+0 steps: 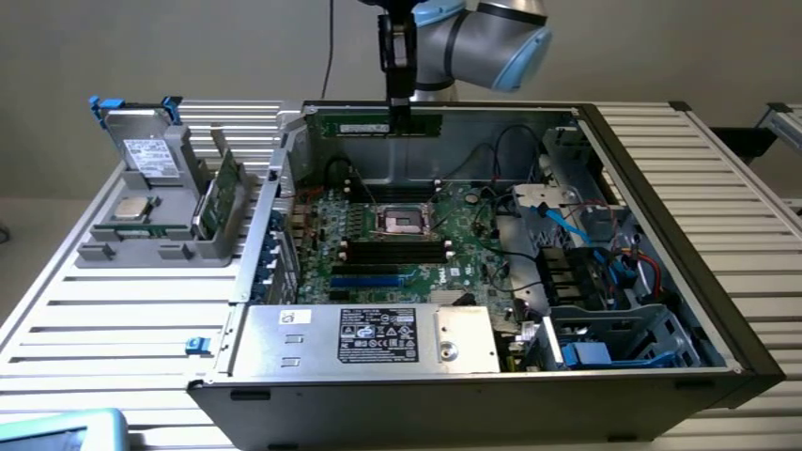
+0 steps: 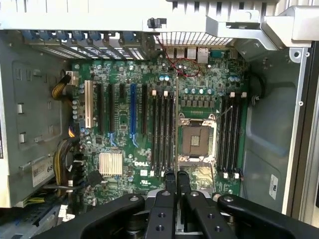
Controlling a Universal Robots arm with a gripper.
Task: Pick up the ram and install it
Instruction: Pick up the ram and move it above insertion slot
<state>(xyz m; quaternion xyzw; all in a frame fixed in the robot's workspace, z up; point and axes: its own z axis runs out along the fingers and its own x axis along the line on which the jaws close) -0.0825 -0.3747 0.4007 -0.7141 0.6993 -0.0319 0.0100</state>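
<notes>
At the exterior view's left, a grey rack [image 1: 150, 246] sits on the counter [image 1: 113, 319]. Further right, the tool [image 1: 398, 105] is clenched on the ram [image 1: 357, 123], holding it level above the open computer's [image 1: 439, 413] motherboard [image 1: 470, 225].

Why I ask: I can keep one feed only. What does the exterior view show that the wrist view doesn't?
Exterior view: the ram's green face, clamped in the gripper above the open case; a grey stand at the exterior view's left holding a drive and a processor chip.
Wrist view: a blue slot, a white slot and a small heatsink.
Both: the gripper, the motherboard, its empty socket, black memory slots.
</notes>
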